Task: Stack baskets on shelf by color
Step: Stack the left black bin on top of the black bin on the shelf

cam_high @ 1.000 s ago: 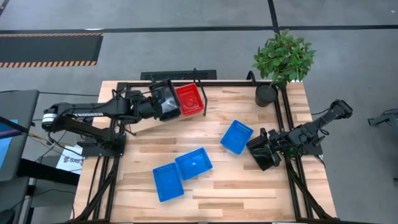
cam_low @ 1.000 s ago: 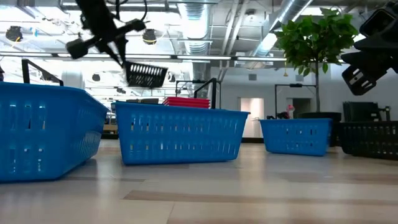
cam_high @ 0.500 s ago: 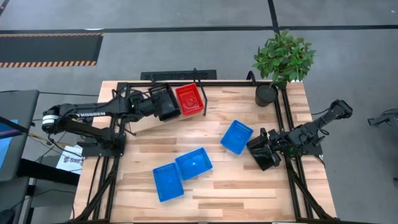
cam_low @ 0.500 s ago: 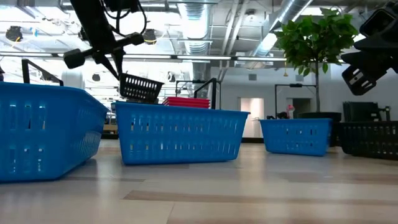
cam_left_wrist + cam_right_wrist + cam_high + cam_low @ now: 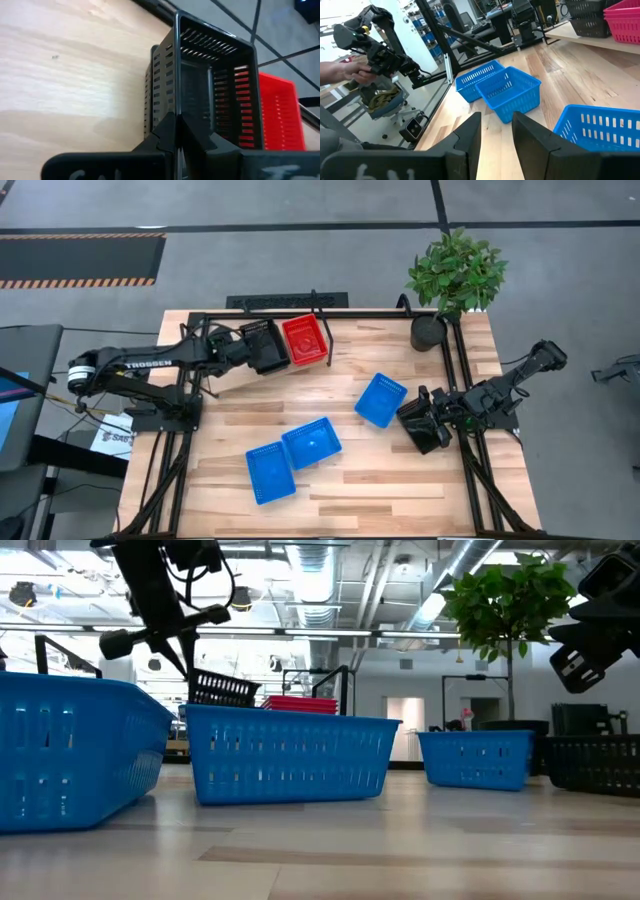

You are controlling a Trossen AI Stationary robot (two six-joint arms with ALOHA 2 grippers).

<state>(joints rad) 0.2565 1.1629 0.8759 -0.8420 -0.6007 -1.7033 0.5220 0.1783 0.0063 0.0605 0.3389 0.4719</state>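
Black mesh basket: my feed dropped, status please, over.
Left pincer shut on the black mesh plastic basket, beside the red mesh plastic baskets. Right pincer open, idle at table's right edge. Nothing in the way.

Overhead, table-level and two wrist views
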